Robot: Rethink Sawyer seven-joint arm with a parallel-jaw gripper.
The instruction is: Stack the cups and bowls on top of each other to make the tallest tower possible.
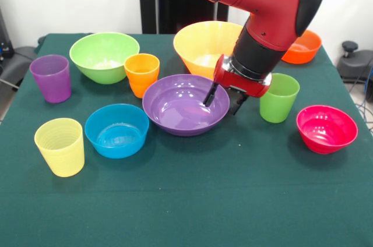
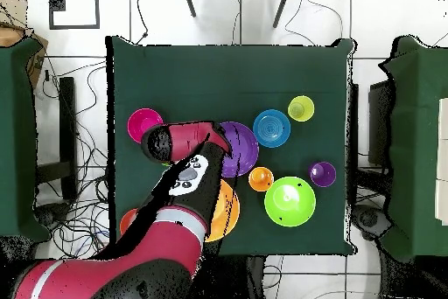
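The wide purple bowl point(image 1: 185, 106) point(image 2: 241, 149) sits mid-table. My gripper point(image 1: 224, 101) point(image 2: 217, 141) is open, low over the bowl's right rim in the front view. One finger point(image 1: 209, 96) is inside the bowl and the other is outside it. The large orange-yellow bowl point(image 1: 205, 48) point(image 2: 225, 212) stands behind the gripper, partly hidden by the arm. The green cup point(image 1: 278, 97) stands just right of the gripper. The orange cup point(image 1: 141, 74), blue bowl point(image 1: 117, 130), yellow cup point(image 1: 60, 146), purple cup point(image 1: 51, 78), light green bowl point(image 1: 104, 56), pink-red bowl point(image 1: 326, 129) and orange-red bowl point(image 1: 303, 47) stand apart. Nothing is stacked.
The green table point(image 1: 192, 200) holds all the pieces. In the overhead view the arm covers the green cup. Chairs and cables lie around the table, and other tables point(image 2: 17, 138) stand at both sides.
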